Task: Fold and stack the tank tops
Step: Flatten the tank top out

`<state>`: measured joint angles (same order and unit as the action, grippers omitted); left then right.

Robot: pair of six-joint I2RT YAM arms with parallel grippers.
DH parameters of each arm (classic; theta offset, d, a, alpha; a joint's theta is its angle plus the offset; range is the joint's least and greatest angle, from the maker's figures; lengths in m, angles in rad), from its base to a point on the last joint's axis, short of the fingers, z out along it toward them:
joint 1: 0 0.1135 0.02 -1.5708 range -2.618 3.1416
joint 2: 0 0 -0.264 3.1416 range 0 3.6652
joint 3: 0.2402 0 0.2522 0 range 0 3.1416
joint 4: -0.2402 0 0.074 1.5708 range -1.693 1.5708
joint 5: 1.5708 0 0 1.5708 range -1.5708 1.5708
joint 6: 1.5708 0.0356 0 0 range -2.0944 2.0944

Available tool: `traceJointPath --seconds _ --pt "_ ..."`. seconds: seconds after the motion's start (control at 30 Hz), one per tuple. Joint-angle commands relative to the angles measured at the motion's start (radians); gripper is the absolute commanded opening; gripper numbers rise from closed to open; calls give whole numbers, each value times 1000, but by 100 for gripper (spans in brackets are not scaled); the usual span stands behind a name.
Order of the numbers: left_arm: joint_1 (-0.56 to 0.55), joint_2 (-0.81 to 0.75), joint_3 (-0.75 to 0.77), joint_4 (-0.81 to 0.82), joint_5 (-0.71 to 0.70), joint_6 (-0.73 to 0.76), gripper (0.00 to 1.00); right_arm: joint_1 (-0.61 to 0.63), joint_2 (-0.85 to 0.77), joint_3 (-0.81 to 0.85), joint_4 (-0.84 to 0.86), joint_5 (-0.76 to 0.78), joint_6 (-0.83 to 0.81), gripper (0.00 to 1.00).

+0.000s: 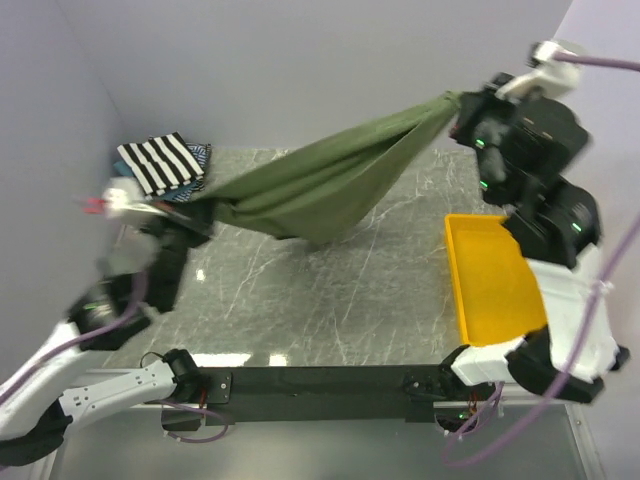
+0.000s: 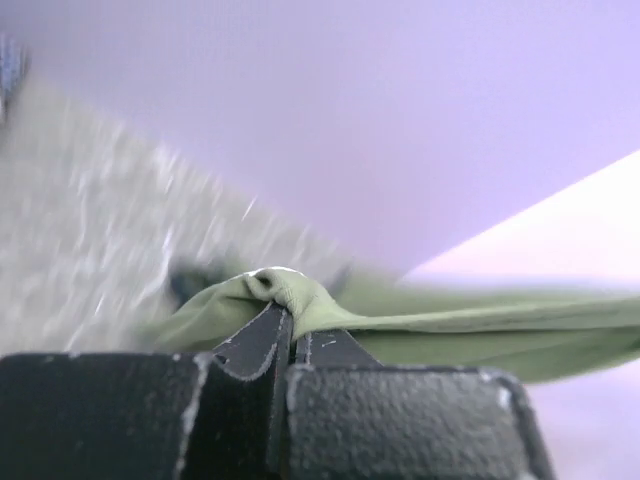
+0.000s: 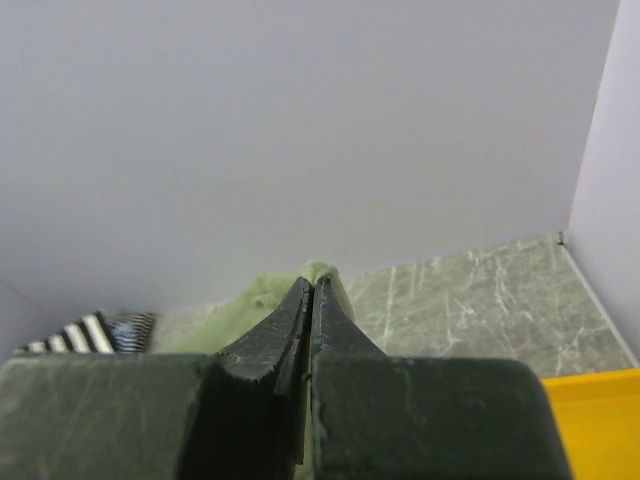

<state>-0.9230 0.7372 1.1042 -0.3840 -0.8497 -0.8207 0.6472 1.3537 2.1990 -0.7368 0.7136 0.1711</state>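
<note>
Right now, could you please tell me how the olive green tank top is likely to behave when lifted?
Probably floppy: the olive green tank top sags deeply between the left tool and right tool. Likely light, since two small pinches carry it. It may bunch when lowered; folds gather at each grip.

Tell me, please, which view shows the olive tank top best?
Top external: the olive tank top hangs stretched between the left tool and right tool, whole span visible. Left wrist shows only a pinched corner; right wrist, a scrap behind its tool.

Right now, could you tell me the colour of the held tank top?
Olive green tank top, best in the top view.
</note>
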Motion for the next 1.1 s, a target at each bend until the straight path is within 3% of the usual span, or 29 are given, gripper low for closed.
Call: traceJointPath --seconds 0.0,0.13,0.3,0.67,0.7,0.77,0.8,0.83,0.9,0.93,1.03,1.07 --pt "4 2 223 -59 -74 205 1 -6 -119 -45 79 7 28 0" --pt "6 50 416 -3 -65 378 1 -6 -201 -87 96 -19 39 0" --pt "6 125 598 56 -37 482 1 -6 -202 -52 100 -31 25 0" --pt "19 338 672 353 -40 745 1 -53 -78 -81 270 -95 -47 0" --pt "44 367 692 352 25 744 1 -72 -56 -73 283 -121 -44 0" --pt "247 471 779 242 182 599 1 -142 17 -42 324 -213 -25 0" --pt "341 513 811 211 403 525 1 -167 45 -29 336 -253 -19 0" --pt "489 598 838 206 487 420 1 -222 105 -15 353 -281 2 0" --pt "576 687 919 258 607 367 1 -270 169 47 401 -365 19 0" --pt "654 788 1012 272 706 310 1 -314 244 109 431 -384 37 0" --pt "768 973 1227 307 866 205 1 -377 400 221 493 -465 82 0" --pt "785 1087 1361 325 889 184 1 -414 438 296 542 -485 93 0"
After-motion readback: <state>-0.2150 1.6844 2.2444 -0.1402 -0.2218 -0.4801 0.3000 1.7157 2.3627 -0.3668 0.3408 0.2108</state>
